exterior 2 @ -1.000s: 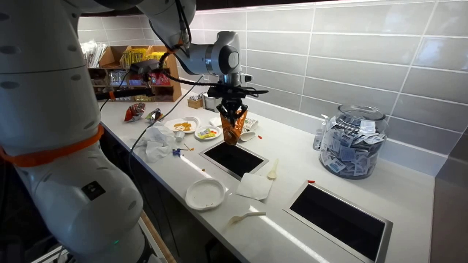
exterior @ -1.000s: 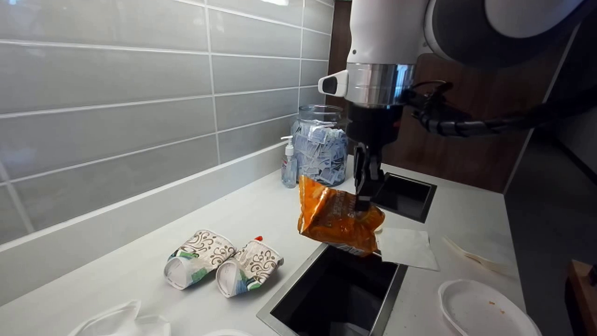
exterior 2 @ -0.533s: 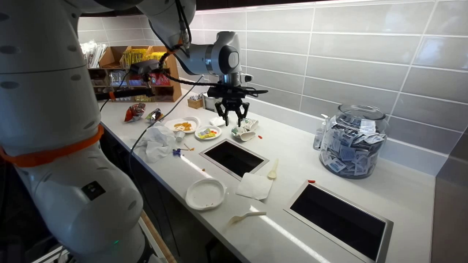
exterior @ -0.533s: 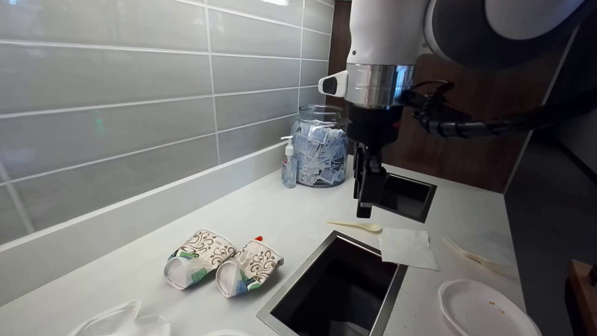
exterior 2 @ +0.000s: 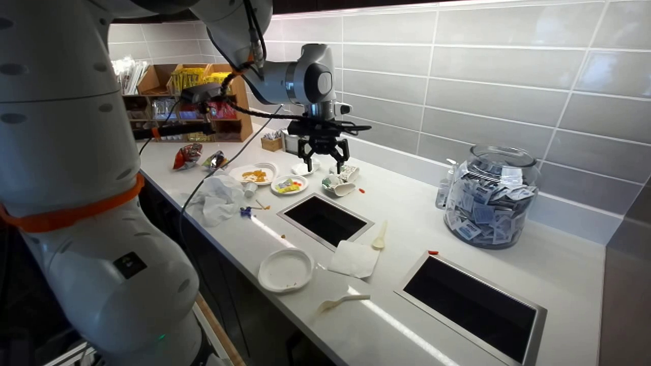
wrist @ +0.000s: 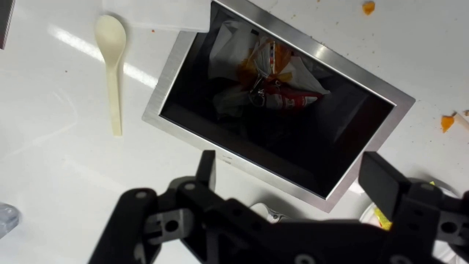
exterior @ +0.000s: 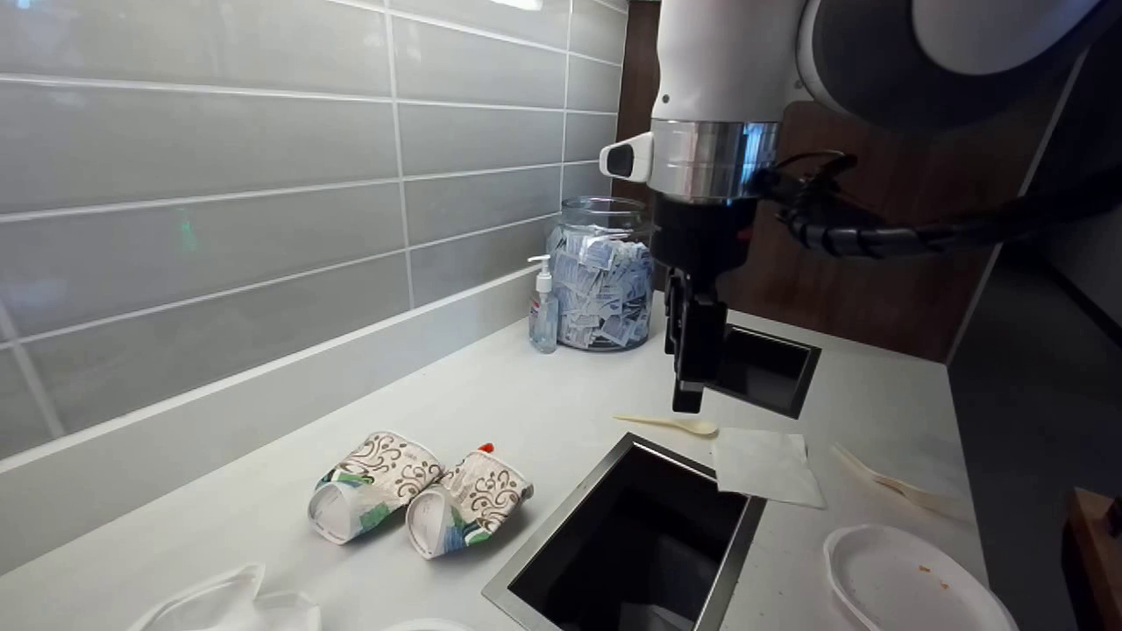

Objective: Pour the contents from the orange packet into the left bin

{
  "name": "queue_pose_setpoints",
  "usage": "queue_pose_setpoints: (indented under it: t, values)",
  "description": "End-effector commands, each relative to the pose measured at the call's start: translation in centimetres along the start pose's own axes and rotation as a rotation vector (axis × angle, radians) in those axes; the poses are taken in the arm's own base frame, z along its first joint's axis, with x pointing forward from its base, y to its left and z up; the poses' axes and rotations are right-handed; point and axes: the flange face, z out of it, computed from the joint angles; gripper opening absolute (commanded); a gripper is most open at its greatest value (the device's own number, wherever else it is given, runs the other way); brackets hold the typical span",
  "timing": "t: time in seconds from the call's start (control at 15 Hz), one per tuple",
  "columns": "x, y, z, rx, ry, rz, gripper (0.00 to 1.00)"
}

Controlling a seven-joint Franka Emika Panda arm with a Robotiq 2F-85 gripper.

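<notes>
You have let go: the gripper (exterior 2: 324, 169) hangs above the counter (exterior 2: 417, 218) with its fingers (wrist: 380, 181) spread well apart, wider than half a second ago. A second ago you had the orange packet (wrist: 281, 58) pinched between them; now, in the wrist view, what looks like it lies crumpled inside the left bin (wrist: 170, 73), among red and white wrappers (wrist: 293, 101). It is dark in there, so you can't tell whether its contents have come out. With the packet gone from your grip, an exterior view shows you the pale spoon (exterior: 679, 425) that it hid from that side, lying near the bin's corner and just beside the napkin (exterior: 767, 464). Your arm (exterior 2: 319, 84) has barely moved since then. The napkin still overlaps the bin's rim, and the two patterned pouches (exterior: 381, 478) lie where they did, close together near the bin. The glass jar (exterior 2: 491, 203) and the pump bottle (exterior: 544, 317) beside it have kept their places too.
</notes>
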Motion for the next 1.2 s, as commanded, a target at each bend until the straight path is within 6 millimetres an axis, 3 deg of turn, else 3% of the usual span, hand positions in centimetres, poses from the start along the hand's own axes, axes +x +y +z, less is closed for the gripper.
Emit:
queue_pose_setpoints:
  t: [0.0,0.6,1.13]
  values:
    - [0.3,-0.2,0.0,-0.01,-0.036,0.048,1.0]
    - [-0.4,-1.1,-1.8,0.029,-0.027,0.274,1.0]
    - [-2.9,-2.1,-5.4,0.045,-0.054,0.331,1.0]
